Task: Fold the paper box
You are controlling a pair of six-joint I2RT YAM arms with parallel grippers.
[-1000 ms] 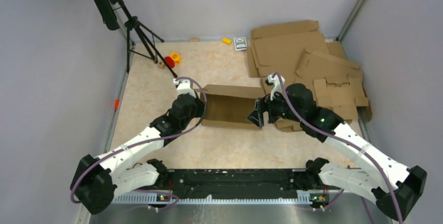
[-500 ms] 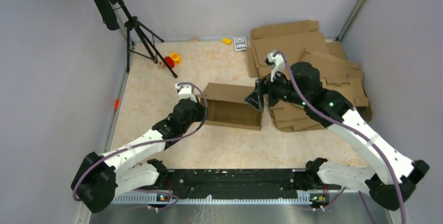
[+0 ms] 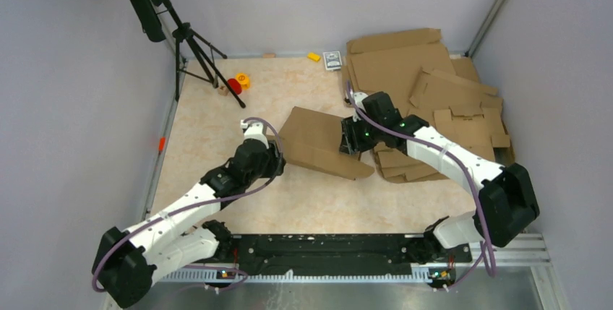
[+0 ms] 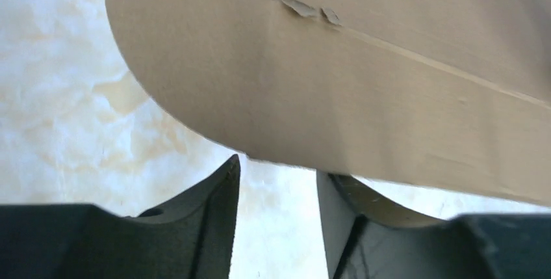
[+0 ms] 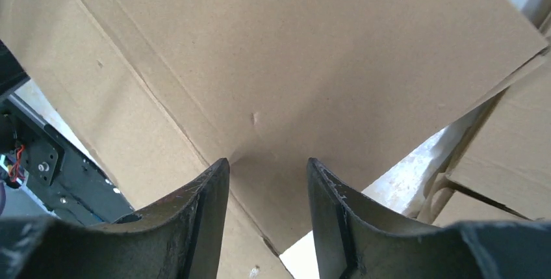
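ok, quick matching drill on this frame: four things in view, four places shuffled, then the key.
Things:
1. box
2. cardboard pile
3. tripod
4. yellow block

Places:
a. far left corner
b. far edge, beside a small pack
c. in the middle
d. far right corner

Pairs: 1-c, 2-d, 3-a, 4-b

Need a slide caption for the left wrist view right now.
Left gripper open at the rounded flap edge of the paper box, nothing clamped, marbled table showing through the gap.
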